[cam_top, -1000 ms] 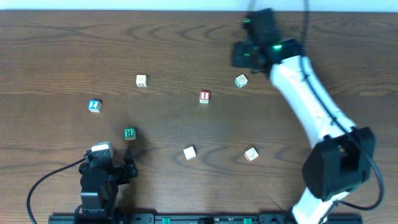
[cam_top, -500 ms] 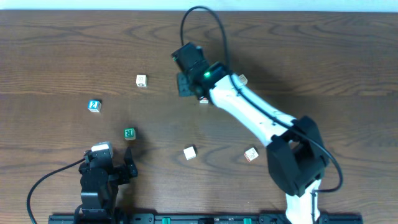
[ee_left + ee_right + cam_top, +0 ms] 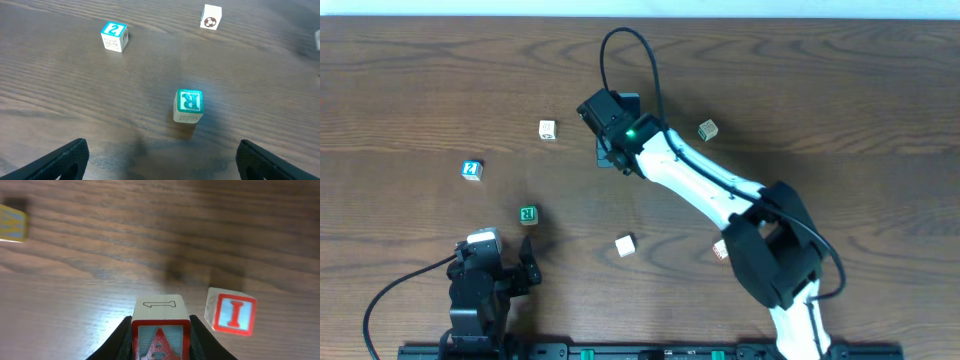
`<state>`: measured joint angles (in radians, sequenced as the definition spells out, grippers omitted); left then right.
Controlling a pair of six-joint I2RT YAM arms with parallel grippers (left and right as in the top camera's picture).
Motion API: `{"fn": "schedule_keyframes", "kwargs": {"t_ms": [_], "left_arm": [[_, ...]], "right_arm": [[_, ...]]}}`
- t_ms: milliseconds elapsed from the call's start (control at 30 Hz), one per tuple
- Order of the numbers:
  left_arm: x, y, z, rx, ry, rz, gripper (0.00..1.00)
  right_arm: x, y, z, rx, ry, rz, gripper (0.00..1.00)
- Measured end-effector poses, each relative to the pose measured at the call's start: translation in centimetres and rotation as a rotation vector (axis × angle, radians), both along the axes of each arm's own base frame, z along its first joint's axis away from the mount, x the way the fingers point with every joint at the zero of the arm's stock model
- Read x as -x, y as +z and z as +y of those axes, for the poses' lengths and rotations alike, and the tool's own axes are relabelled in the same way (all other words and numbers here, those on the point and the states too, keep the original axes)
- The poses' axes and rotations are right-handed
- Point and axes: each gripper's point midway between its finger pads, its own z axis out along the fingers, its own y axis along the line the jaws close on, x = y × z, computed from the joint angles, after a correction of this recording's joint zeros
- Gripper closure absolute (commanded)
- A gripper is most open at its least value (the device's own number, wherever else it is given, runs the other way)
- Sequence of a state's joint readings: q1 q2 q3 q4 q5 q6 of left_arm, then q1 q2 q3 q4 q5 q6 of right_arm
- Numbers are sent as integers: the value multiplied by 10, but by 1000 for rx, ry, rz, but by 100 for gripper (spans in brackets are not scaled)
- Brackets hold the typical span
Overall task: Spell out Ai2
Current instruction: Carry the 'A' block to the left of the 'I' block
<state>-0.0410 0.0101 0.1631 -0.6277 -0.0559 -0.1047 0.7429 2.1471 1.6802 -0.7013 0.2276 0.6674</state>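
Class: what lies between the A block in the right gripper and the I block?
A gripper finger: the right wrist view shows the black finger between A block and I block.

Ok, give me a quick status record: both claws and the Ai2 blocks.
right claw: shut on A block
I block: on table beside A block, slight gap between them
2 block: left side of table, alone
left claw: open, empty, facing R block
word: not yet lined up

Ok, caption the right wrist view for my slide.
A block held in the right jaws, I block beside it.
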Motion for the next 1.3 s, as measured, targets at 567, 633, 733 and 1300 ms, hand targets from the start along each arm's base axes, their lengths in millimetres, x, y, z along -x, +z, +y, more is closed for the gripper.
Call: {"fn": "schedule_keyframes", "kwargs": {"t_ms": [567,633,733,1300], "left_arm": [[0,0,0,0,0,0,5],[0,0,0,0,0,0,5],[0,0,0,0,0,0,5],[0,0,0,0,0,0,5]], "right_arm": [[-5,-23,-6,55,-24,-2,98],[-7,-23,-7,56,-27,-10,98],[-9,-21,-5,47,-27,-20,98],[-6,-35,-7,25,-25,41,98]]}}
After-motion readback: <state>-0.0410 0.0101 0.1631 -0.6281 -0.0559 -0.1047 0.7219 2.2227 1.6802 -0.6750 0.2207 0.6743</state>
